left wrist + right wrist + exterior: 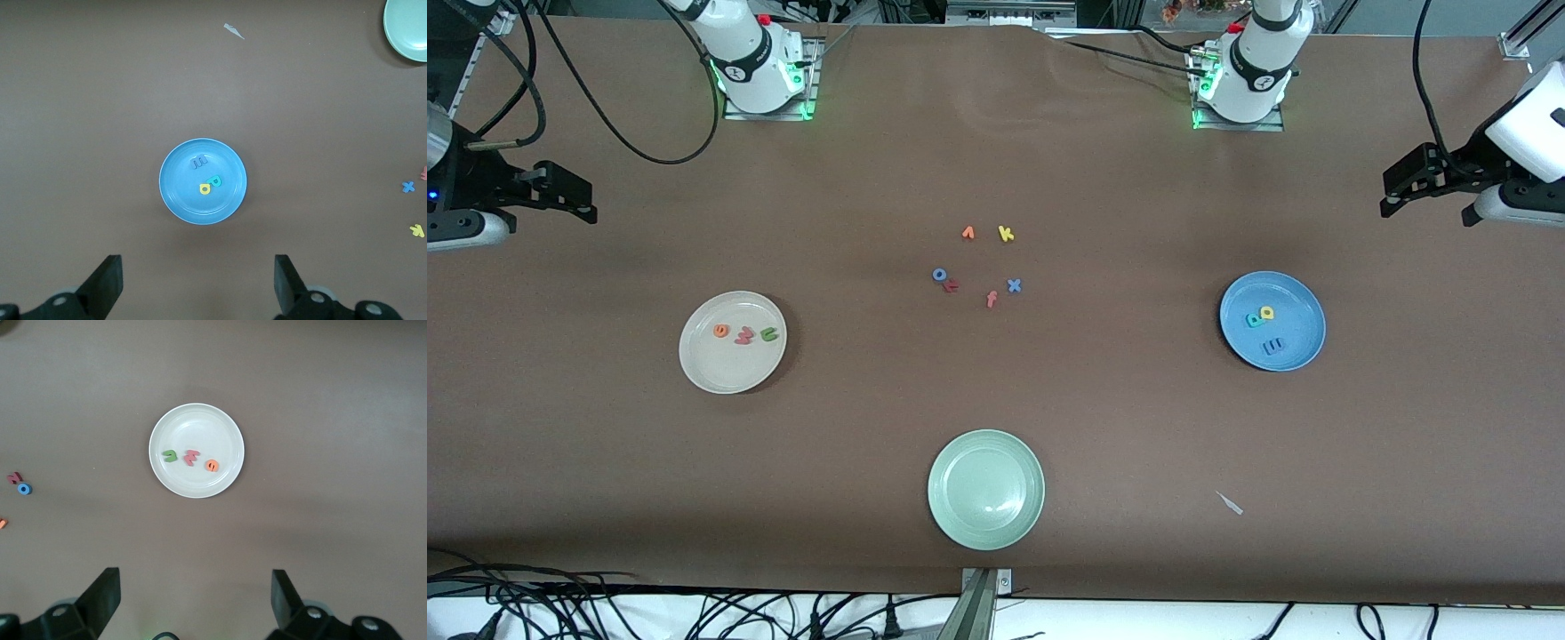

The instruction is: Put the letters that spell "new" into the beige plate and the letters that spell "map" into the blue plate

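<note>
You have bare table around all three plates. Beige plate (732,342), centre-left of frame, holds e (721,331), w (743,335), n (769,334). Blue plate (1272,321), centre-right, holds a (1254,319), p (1266,313), m (1274,346). Right gripper (560,200) waits at the left edge, left gripper (1427,187) at the right edge; both fingers apart, empty.

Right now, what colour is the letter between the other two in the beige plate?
Pinkish-red: the "w", clearest in the right wrist view.

high front camera faces the bases; wrist cameras look down on plates.
</note>
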Robot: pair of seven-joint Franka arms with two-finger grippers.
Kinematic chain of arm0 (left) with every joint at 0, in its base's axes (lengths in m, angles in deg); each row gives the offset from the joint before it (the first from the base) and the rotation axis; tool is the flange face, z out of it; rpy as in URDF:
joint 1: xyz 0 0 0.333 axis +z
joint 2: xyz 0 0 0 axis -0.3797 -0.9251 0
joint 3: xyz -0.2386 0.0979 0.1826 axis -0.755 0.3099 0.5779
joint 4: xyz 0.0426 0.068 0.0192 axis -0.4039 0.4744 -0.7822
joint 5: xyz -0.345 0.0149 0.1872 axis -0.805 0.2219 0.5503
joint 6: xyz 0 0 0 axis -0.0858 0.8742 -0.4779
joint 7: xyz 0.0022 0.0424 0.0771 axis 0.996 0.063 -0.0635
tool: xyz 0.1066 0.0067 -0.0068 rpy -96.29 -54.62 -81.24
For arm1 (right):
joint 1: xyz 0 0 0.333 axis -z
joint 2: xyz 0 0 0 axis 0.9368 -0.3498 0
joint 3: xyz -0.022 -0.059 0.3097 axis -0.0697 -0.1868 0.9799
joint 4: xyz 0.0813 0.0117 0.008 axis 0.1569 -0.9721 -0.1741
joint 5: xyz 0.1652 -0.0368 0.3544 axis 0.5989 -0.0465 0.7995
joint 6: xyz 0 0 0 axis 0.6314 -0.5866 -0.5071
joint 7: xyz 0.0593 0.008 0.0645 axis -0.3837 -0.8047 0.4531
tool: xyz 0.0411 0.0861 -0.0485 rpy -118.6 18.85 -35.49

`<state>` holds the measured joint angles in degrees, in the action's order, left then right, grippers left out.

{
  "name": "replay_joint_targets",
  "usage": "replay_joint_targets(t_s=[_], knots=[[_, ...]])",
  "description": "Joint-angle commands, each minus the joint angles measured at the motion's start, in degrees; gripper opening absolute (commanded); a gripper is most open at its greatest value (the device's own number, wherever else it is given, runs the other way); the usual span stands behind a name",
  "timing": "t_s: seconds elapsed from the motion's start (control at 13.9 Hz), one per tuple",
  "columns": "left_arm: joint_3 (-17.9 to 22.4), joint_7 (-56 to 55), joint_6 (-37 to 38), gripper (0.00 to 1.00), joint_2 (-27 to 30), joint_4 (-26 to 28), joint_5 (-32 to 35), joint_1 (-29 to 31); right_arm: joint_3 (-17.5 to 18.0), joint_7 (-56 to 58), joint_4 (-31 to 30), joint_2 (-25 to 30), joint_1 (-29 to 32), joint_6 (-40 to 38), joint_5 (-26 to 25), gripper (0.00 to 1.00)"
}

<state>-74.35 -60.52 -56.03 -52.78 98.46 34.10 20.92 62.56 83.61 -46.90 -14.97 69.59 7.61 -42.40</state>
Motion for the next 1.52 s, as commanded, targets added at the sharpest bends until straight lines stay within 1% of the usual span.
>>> replay_joint_targets(t_s=[0.0, 0.14, 0.36, 0.51, 1.44], knots=[[0.1, -0.3, 1.6, 1.00, -1.0, -1.8, -1.3, 0.6, 0.3, -0.3, 0.3, 0.4, 0.3, 0.1, -0.6, 1.00], [0.1, -0.1, 1.7, 1.00, -1.9, -1.8, -1.5, 1.6, 0.3, -0.3, 0.3, 0.4, 0.3, 0.1, -0.6, 1.00], [0.1, 0.2, 1.6, 1.00, -1.9, -1.8, -1.4, 1.7, 0.3, -0.2, 0.3, 0.4, 0.3, 0.1, -0.8, 1.00], [0.1, 0.2, 1.6, 1.00, -2.9, -1.9, -1.5, 1.7, 0.2, -0.3, 0.3, 0.4, 0.3, 0.2, -0.6, 1.00], [0.0, 0.0, 1.6, 1.00, -3.4, -2.7, -1.5, 1.6, 0.1, -0.3, 0.7, 0.4, 0.4, -0.2, -0.5, 1.00]])
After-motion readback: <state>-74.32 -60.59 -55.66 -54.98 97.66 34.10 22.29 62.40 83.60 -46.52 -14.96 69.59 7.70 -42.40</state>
